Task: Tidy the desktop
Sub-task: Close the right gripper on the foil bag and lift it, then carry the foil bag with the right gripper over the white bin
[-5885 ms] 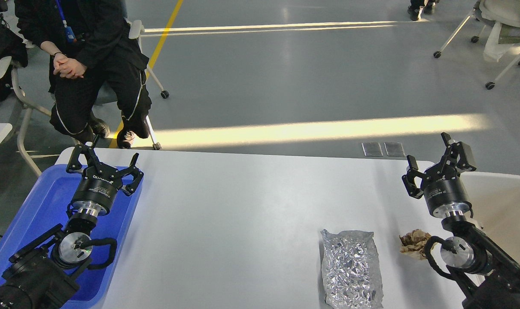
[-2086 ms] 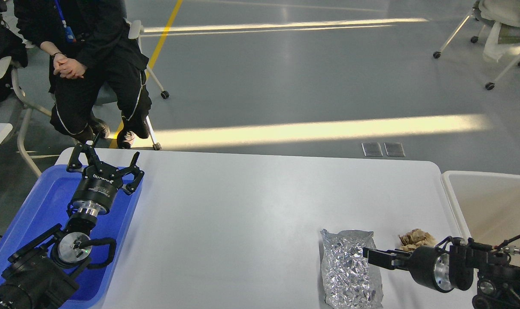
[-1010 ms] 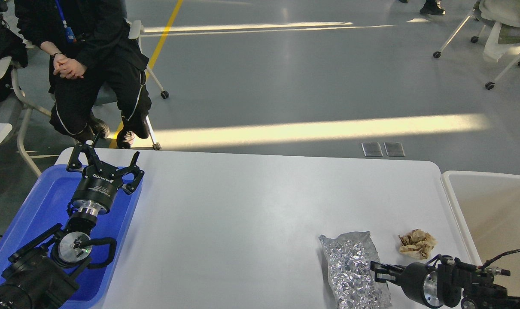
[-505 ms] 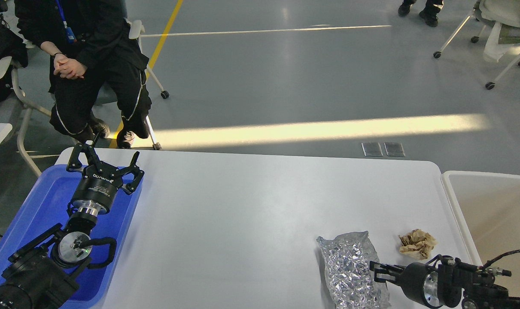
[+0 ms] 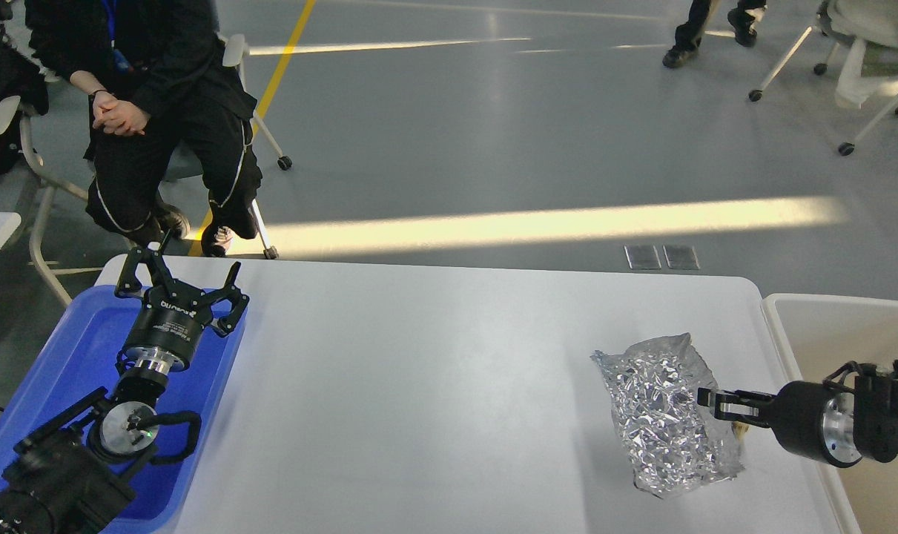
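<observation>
The white desktop (image 5: 419, 386) fills the lower view. A crumpled silver foil bag (image 5: 660, 411) hangs tilted above its right part. My right gripper (image 5: 710, 400) comes in from the right edge and is shut on the bag's right side. A crumpled brown paper ball is almost wholly hidden behind the bag and gripper. My left gripper (image 5: 182, 278) is open and empty over the far end of the blue tray (image 5: 70, 356) at the desktop's left edge.
A beige bin (image 5: 812, 326) stands against the desktop's right edge, just past my right gripper. A person in black (image 5: 152, 111) sits on a chair beyond the far left corner. Wheeled chairs (image 5: 864, 74) stand at the far right.
</observation>
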Controlling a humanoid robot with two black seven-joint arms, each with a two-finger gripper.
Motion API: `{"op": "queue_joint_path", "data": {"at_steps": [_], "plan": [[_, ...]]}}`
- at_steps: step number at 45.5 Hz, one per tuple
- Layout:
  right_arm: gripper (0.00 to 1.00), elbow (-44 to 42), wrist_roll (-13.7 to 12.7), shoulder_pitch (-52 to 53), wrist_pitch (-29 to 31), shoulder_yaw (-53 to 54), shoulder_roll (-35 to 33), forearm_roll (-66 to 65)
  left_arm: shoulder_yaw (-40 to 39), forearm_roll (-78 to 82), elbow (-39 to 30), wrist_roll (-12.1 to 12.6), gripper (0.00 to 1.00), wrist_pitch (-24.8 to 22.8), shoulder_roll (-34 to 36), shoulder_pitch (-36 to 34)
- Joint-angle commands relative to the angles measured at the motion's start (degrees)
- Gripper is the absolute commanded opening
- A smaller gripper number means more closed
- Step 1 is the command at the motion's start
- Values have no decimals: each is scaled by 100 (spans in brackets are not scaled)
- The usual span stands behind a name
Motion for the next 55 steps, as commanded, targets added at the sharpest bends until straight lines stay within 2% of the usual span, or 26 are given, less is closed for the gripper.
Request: {"op": "queue_joint_path", "data": {"at_steps": [1, 13, 24, 35, 43, 55], "plan": [[0, 653, 40, 1269, 842, 71, -1083, 721, 5, 0, 0, 0, 100, 0, 0, 1], [0, 653, 57, 2596, 2398, 510, -1804, 1873, 5, 0, 0, 0, 100, 0, 0, 1], [0, 593, 66, 2614, 2390, 590, -2024, 1961, -3, 0, 0, 0, 100, 0, 0, 1], [0, 427, 92, 2483, 1854, 546, -2077, 2778, -3, 0, 0, 0, 100, 0, 0, 1], [0, 418, 461, 1947, 985, 467, -2173, 3569, -3, 0, 0, 0, 100, 0, 0, 1], [0, 207, 707, 1209, -281, 458, -1866, 4799, -3, 0, 0, 0, 100, 0, 0, 1]]}}
